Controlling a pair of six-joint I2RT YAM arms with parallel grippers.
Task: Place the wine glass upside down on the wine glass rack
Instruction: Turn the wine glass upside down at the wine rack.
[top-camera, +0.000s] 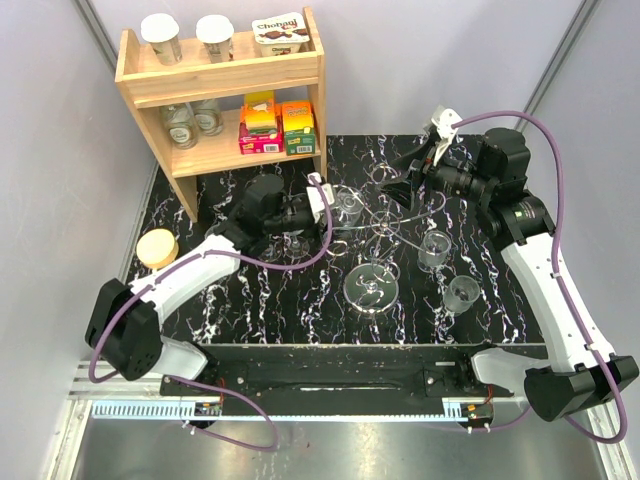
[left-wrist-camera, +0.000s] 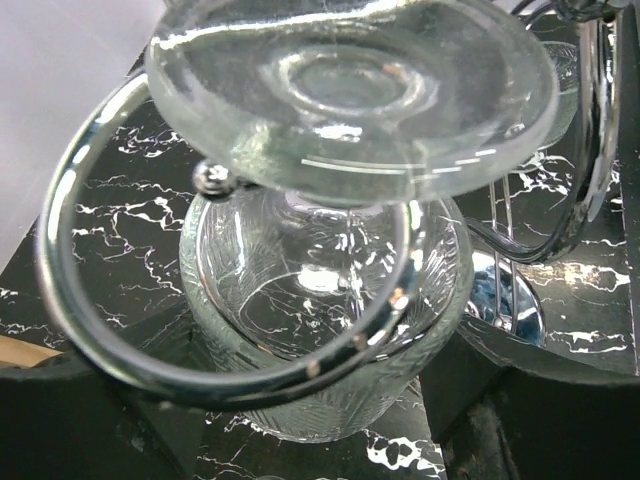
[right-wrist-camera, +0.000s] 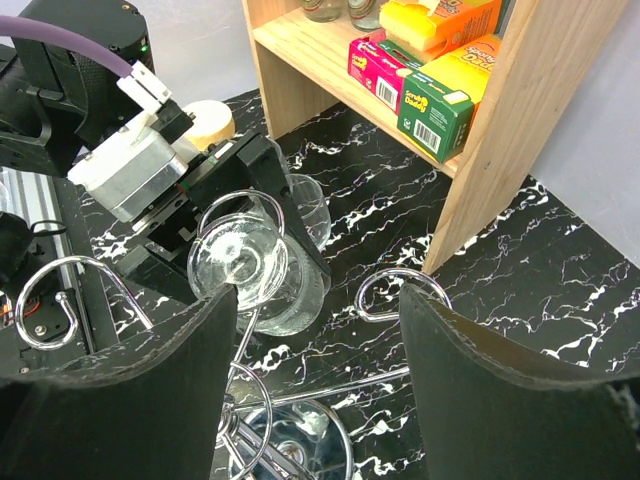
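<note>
Left arm (top-camera: 195, 272): from its base at the near left corner the white forearm runs forward and to the right, and the black wrist stretches level toward the centre. Left gripper (left-wrist-camera: 320, 350): its dark fingers (left-wrist-camera: 90, 410) sit on either side of the bowl of the wine glass (left-wrist-camera: 320, 270) and press against it. Right arm (top-camera: 548, 290): from its base at the near right corner the white forearm runs forward to a bent elbow at the far right, and the wrist turns left toward the centre. Right gripper (right-wrist-camera: 318, 300): held nearly level with its jaws spread wide and its fingers (right-wrist-camera: 510, 400) well apart. The two grippers face each other, near but not touching.
</note>
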